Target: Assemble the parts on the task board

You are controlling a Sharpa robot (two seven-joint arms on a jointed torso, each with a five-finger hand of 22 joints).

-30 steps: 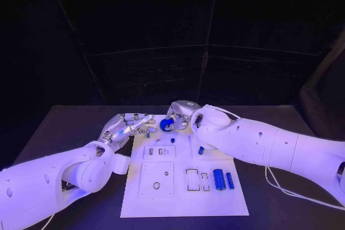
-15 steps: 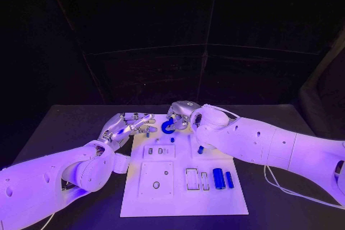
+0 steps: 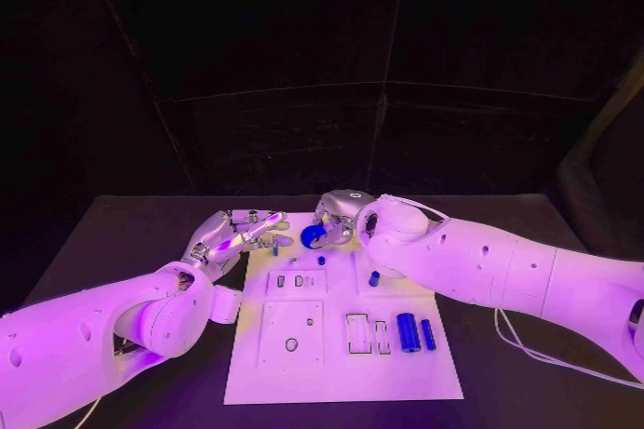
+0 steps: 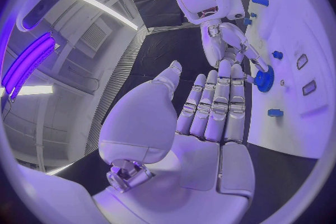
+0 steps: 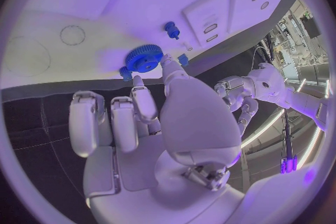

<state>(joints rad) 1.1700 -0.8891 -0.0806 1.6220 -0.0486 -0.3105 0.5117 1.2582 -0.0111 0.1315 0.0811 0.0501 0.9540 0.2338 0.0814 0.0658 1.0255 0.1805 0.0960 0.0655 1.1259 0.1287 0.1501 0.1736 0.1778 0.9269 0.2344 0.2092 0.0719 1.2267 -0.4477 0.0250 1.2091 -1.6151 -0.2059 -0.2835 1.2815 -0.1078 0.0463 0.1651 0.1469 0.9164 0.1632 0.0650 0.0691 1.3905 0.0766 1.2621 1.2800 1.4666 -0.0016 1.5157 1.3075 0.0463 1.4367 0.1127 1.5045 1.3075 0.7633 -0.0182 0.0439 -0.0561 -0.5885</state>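
From my remote station, I saw the right hand [image 3: 339,217] pinching a small blue toothed gear [image 3: 313,234] between its fingertips, just over the far end of the white rectangular task board [image 3: 342,373] on the black table [image 3: 121,234]. The left hand [image 3: 239,234] hovered beside it, fingers straight and apart, gripping nothing. Near the gear, a short blue peg [image 5: 170,27] stood upright on the board, while two blue cylinders [image 3: 408,333] lay side by side towards the near right of the board.
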